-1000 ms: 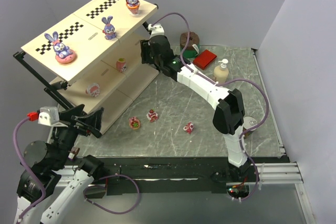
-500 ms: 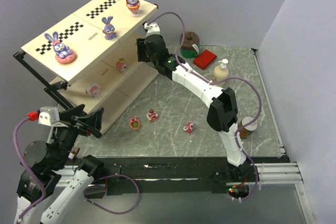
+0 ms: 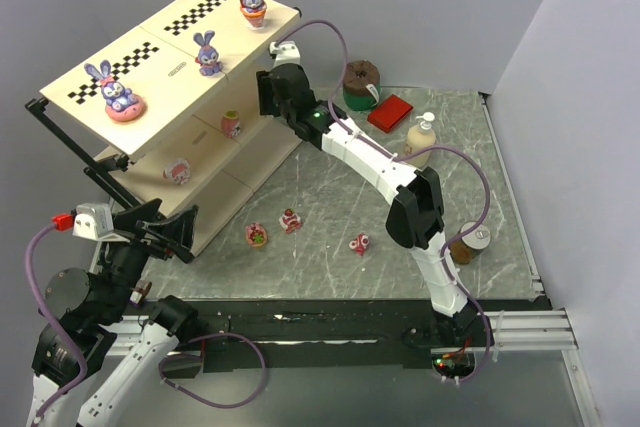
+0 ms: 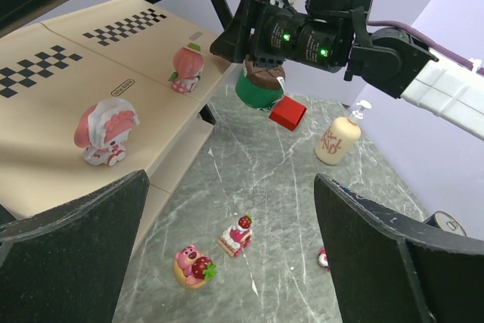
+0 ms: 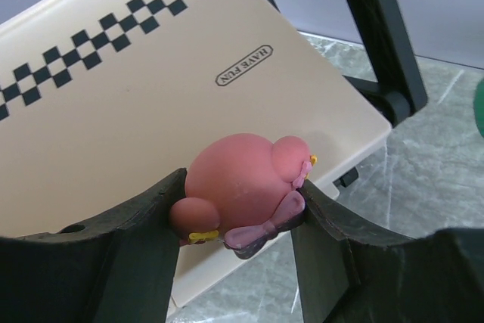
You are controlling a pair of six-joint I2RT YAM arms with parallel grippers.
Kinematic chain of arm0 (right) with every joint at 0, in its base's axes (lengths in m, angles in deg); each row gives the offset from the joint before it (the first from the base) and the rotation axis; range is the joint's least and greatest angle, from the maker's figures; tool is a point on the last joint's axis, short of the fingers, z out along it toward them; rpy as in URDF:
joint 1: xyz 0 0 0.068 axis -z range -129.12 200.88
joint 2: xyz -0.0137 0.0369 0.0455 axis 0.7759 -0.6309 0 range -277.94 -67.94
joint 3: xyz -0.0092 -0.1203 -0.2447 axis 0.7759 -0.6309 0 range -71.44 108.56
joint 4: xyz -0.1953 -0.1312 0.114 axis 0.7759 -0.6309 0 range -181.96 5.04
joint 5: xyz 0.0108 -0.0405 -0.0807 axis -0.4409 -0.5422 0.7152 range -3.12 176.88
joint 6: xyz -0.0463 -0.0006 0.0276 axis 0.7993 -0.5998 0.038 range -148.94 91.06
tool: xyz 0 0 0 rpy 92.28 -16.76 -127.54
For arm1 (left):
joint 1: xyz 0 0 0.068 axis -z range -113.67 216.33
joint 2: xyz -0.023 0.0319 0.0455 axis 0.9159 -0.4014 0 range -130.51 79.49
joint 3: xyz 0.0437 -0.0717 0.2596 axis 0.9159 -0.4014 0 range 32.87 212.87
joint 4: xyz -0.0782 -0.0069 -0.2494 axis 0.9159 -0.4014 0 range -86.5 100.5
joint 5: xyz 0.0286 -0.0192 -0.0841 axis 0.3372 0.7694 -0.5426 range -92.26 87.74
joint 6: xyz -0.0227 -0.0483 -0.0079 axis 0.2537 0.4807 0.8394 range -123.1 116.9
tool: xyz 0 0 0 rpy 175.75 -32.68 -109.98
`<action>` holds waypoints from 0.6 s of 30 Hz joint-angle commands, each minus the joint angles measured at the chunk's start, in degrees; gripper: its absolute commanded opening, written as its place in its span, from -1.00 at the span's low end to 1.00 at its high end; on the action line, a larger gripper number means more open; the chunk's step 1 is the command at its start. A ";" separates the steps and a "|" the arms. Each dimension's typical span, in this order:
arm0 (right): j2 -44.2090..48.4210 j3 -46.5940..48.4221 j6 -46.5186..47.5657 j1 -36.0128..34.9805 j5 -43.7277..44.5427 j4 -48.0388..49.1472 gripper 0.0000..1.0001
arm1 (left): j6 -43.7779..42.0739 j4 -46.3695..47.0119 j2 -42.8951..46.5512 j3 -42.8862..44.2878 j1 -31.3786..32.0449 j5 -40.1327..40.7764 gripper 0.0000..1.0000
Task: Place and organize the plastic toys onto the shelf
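Your right gripper (image 5: pixel 242 194) pinches a round pink toy (image 5: pixel 234 175) between its fingers, just above a cream board of the shelf (image 5: pixel 151 88). Your left gripper (image 4: pixel 231 179) is spread wide, high beside the shelf. Three more toys (image 3: pixel 257 235) (image 3: pixel 290 219) (image 3: pixel 360 242) lie on the tabletop (image 3: pixel 330 187).

Three bunnies (image 3: pixel 207 54) are standing on the shelf (image 3: pixel 160 97) top board. Two pink toys (image 3: pixel 232 123) are sitting on the middle board and three small toys (image 3: pixel 290 220) are lying on the counter (image 3: pixel 330 197). A round pink toy (image 5: pixel 242 187) is being pinched between the fingers (image 5: pixel 113 262).
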 commanded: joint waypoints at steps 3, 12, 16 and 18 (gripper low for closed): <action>-1.39 5.09 -0.69 -0.51 3.01 -2.61 -0.63 | -0.44 1.58 -0.34 0.74 0.07 0.47 0.93; -2.27 7.20 0.09 -0.33 3.62 -5.51 -0.54 | -0.27 1.66 -0.17 0.56 0.07 0.47 0.93; -2.54 6.94 0.62 -0.42 3.89 -4.90 -0.43 | -0.18 1.67 -0.17 0.56 0.07 0.47 0.93; -2.89 7.11 0.97 -0.42 4.15 -4.72 -0.36 | -0.09 1.58 -0.08 0.65 0.07 0.47 0.93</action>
